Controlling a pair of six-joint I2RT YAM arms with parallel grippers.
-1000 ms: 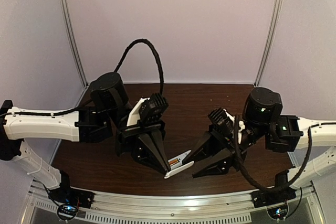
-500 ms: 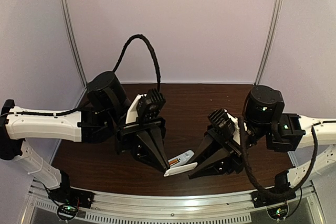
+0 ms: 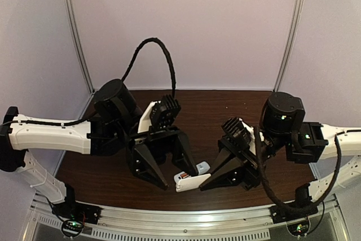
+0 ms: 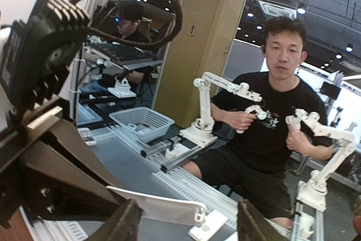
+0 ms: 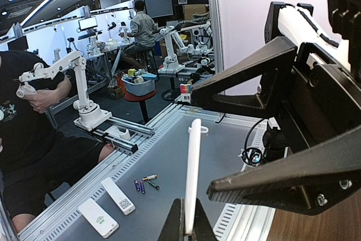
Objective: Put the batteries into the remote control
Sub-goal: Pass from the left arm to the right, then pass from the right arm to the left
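Plainly, the remote control's battery cover hangs in the air over the near edge of the worktop (image 3: 225, 111), between the two arms. Its long axis runs roughly left to right, with the left end a little lower and nearer the rail. The right gripper (image 5: 187, 224) is clamped tight on the right end, so the right wrist view shows the cover edge-on, rising straight out from between the fingers. The free left end points at the left gripper (image 3: 181, 179), which stands wide, one finger on each side of that end; I cannot tell whether either finger touches it. A small orange speck (image 3: 182, 176) in the remote behind that end may be a seated battery, but it is too small to be sure. Judging by this, the left arm is the nearer one for any work on the free end, while the right arm steadies the cover.
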